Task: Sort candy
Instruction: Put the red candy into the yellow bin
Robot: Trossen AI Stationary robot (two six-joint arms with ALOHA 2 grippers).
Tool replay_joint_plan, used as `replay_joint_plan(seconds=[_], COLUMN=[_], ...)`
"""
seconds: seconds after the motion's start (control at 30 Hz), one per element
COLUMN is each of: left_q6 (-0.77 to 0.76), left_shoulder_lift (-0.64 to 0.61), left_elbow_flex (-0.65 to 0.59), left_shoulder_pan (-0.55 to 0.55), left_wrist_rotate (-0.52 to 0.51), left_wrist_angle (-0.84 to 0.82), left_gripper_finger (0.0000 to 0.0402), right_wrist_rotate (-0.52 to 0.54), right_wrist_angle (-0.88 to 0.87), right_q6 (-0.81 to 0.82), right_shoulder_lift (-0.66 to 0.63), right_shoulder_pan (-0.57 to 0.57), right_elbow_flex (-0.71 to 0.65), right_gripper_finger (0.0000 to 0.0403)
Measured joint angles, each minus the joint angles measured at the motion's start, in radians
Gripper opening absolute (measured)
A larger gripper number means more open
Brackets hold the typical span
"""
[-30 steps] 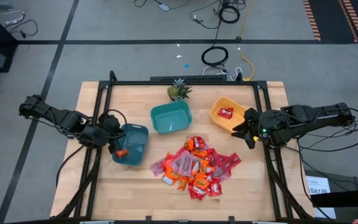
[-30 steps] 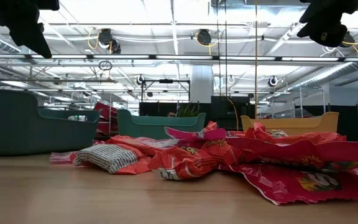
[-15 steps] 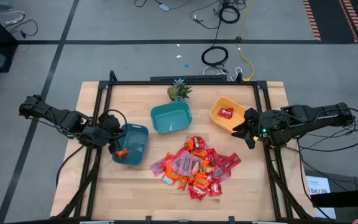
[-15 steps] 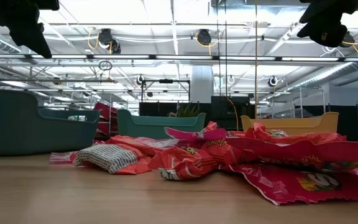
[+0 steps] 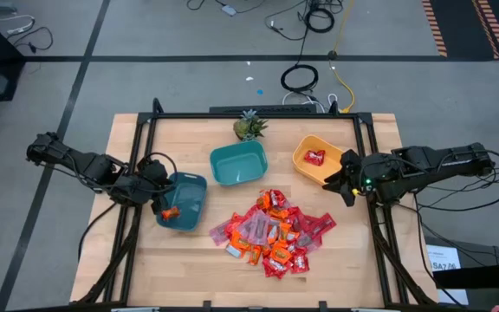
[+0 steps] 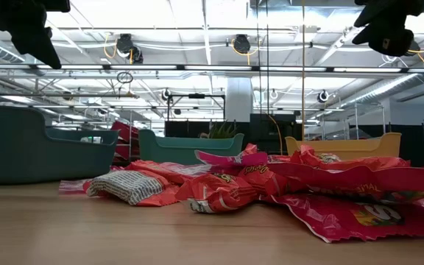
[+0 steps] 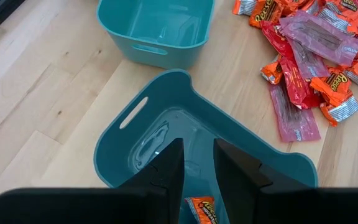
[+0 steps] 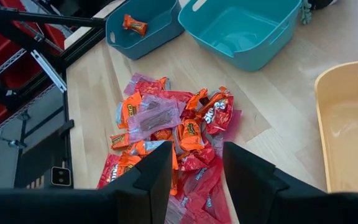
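Note:
The candy [image 5: 271, 230] lies in a loose heap of red, orange and pink-purple wrappers on the wooden table, near its front middle. One orange candy [image 7: 200, 210] rests on the floor of the blue-grey bowl [image 5: 184, 201] at the left. A red one [image 5: 314, 157] lies in the yellow bowl [image 5: 316, 161] at the right. My left gripper [image 7: 197, 168] hangs open above the blue-grey bowl with nothing between its fingers. My right gripper [image 8: 197, 174] hangs open in the air at the right, beside the yellow bowl and above the table, also holding nothing.
A teal bowl [image 5: 239, 164] stands between the other two, with nothing in it that shows. A small green pineapple-like plant [image 5: 249, 127] stands behind it near the far edge. A black frame [image 5: 366, 165] runs along the table's sides. Bare wood lies in front of the heap.

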Motion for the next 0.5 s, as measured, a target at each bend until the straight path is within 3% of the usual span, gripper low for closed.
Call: replay_joint_plan(seconds=[0.27, 0.5], left_q6=[0.0, 0.0], left_shoulder_lift=[0.0, 0.0], left_elbow_flex=[0.0, 0.0], left_shoulder_pan=[0.0, 0.0], left_wrist_rotate=[0.0, 0.0], left_wrist_angle=[0.0, 0.0], left_gripper_finger=[0.0098, 0.0098], right_wrist_rotate=[0.035, 0.056], right_wrist_angle=[0.0, 0.0], right_q6=[0.027, 0.019], right_shoulder_lift=[0.0, 0.0], right_shoulder_pan=[0.0, 0.0], right_elbow_flex=[0.0, 0.0], right_gripper_finger=[0.0145, 0.0198])
